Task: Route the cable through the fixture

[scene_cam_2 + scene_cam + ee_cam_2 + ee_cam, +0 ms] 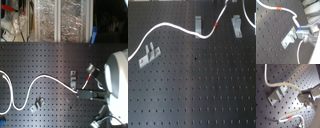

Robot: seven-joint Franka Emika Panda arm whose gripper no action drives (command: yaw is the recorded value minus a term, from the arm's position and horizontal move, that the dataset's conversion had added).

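- The white cable lay across the black perforated surface. In the first exterior view it ran from about 9 o'clock, arched up, dipped beside the middle metal bracket, then climbed through its red band toward 12 o'clock.
- Three brackets showed in that view: the left bracket at 9 o'clock, the middle one near 12 o'clock, and the right bracket at 2 o'clock. The cable passed just above the left bracket, apart from it.
- In the second wrist view the gripper appeared pinched on the cable right beside the middle bracket, at the bracket's upper edge. The first wrist view put the cable across that bracket's top, though whether it sat in the slot could not be told.
- In the second exterior view the gripper sat at 4 o'clock, with the cable looping away toward 9 o'clock.
- Judged progress: early to middle. One bracket was being addressed; the left and right ones looked unthreaded.
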